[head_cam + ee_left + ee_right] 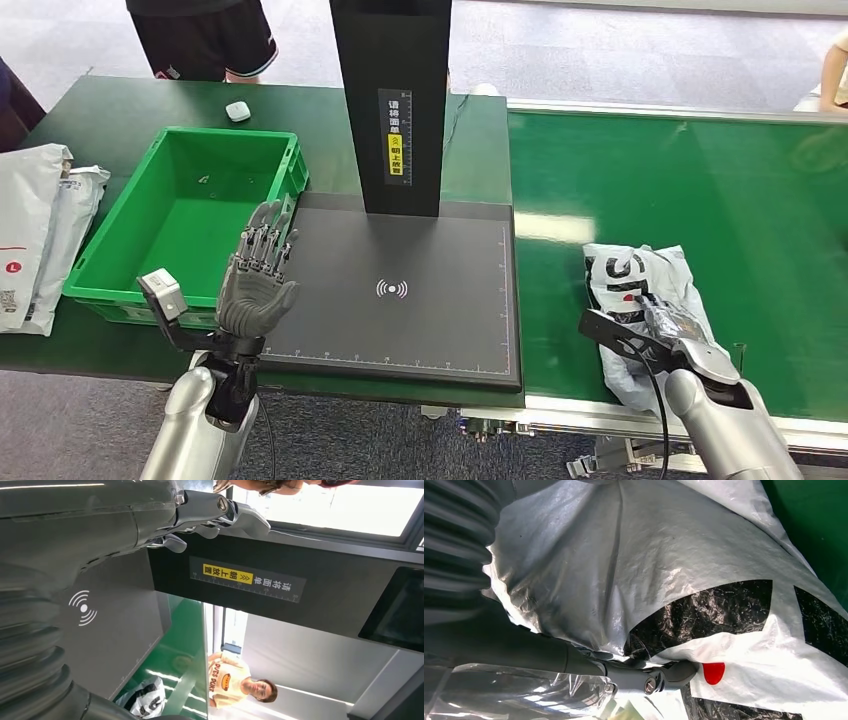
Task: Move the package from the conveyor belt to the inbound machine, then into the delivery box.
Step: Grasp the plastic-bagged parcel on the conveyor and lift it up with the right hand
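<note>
Right hand grips the near part of the package on the belt, right of the scanner pad; bag's long axis runs near-far. Left hand raised, fingers apart, beside the bin.

Crinkled silver-white plastic mailer package seen close, spread across most of frame. Broad black printed shapes and small red mark carried on its white lower right part. Green conveyor belt surface seen at upper right corner. Right hand entered from left edge: grey ribbed cover at upper left, thick grey finger pressed against package along lower centre. Clear glossy film seen at lower left.
</note>
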### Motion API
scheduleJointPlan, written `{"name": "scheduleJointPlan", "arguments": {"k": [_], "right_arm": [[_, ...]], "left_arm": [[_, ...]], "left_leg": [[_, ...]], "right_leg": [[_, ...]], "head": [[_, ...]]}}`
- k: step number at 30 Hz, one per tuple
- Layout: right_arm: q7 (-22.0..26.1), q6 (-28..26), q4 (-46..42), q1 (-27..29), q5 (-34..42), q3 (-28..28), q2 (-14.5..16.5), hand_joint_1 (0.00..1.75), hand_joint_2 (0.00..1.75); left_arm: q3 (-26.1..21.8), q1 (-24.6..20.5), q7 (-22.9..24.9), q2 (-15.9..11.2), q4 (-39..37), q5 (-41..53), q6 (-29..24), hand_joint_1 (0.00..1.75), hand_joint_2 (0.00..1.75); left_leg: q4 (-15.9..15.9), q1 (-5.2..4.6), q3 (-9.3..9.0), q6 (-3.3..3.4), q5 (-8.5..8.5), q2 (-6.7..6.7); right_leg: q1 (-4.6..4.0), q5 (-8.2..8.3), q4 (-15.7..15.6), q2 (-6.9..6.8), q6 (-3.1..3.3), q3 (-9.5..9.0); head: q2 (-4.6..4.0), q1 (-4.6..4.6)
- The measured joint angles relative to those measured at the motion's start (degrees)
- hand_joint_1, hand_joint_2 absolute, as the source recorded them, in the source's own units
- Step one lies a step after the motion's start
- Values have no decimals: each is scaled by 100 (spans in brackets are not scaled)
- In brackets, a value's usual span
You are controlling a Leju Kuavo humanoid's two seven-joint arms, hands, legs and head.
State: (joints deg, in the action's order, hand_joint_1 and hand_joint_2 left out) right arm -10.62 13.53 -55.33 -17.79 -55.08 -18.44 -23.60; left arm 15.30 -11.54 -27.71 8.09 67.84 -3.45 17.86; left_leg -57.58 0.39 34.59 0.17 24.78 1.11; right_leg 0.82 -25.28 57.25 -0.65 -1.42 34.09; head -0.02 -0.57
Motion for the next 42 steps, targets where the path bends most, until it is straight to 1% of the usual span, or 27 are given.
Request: {"name": "scheduleJointPlan", "arguments": {"k": [3, 7, 24, 27, 29, 32, 37, 38, 40, 42], "right_arm": [[1, 9, -35, 20, 0, -33, -23, 0, 175], [28, 69, -96, 58, 0, -53, -60, 175, 175], [189, 47, -412, 96, 174, -45, -136, 175, 175], [210, -95, -419, 94, 271, -44, -132, 175, 175], [266, -440, -416, 87, 386, -12, -93, 175, 175], [343, -1148, -412, 0, 530, 120, 59, 175, 175], [389, -1534, -414, -157, 538, 243, 202, 175, 175], [444, -1781, -424, -156, 523, 271, 228, 175, 175], [658, -2520, -512, -148, 539, 386, 294, 175, 175], [1003, -3153, -714, -144, 714, 567, 363, 175, 175]], "left_arm": [[0, 0, -2, -2, 0, 1, 0, 0, 175], [0, 1, -7, -8, 0, 1, -3, 0, 175], [0, 3, -2, -35, 69, -36, 13, 0, 175], [0, 11, 9, -39, 87, -35, 10, 0, 175], [-1, 31, 11, -41, 108, -34, -4, 0, 175], [-3, 90, 11, -45, 175, -35, -35, 0, 175], [-8, 144, 2, -52, 266, -48, -51, 0, 175], [-9, 148, -9, -52, 277, -61, -56, 0, 175], [-10, 150, -45, -52, 297, -97, -86, 0, 175], [-8, 142, -93, -51, 303, -124, -134, 0, 175]], "left_leg": [[0, 0, 0, 0, 0, 0], [0, 0, 0, 0, 0, 0], [0, 0, -2, 0, 0, 0], [1, 0, 1, 0, 0, 0], [2, 0, 5, 0, 0, 0], [2, 0, 7, 0, 0, -7], [2, 0, 8, 0, 0, -4], [2, 0, 10, 0, 0, -4], [2, -1, 11, 0, 0, -6], [2, 0, 11, 0, 0, -7]], "right_leg": [[0, 0, 0, 0, 0, 0], [0, 0, 0, 0, 0, 0], [0, 0, 0, 0, 0, -3], [0, 0, 0, 0, 0, -3], [0, 0, 1, 0, 0, -1], [0, 1, 2, 8, 0, 5], [0, 1, 3, 4, 0, 6], [0, 1, 3, 4, 0, 7], [1, 1, 4, 6, 1, 11], [0, 0, 4, 8, 1, 13]], "head": [[0, 0], [0, 0], [0, 0], [0, 0], [0, 1], [0, 0], [0, 1], [0, 1], [0, 0], [0, 1]]}}
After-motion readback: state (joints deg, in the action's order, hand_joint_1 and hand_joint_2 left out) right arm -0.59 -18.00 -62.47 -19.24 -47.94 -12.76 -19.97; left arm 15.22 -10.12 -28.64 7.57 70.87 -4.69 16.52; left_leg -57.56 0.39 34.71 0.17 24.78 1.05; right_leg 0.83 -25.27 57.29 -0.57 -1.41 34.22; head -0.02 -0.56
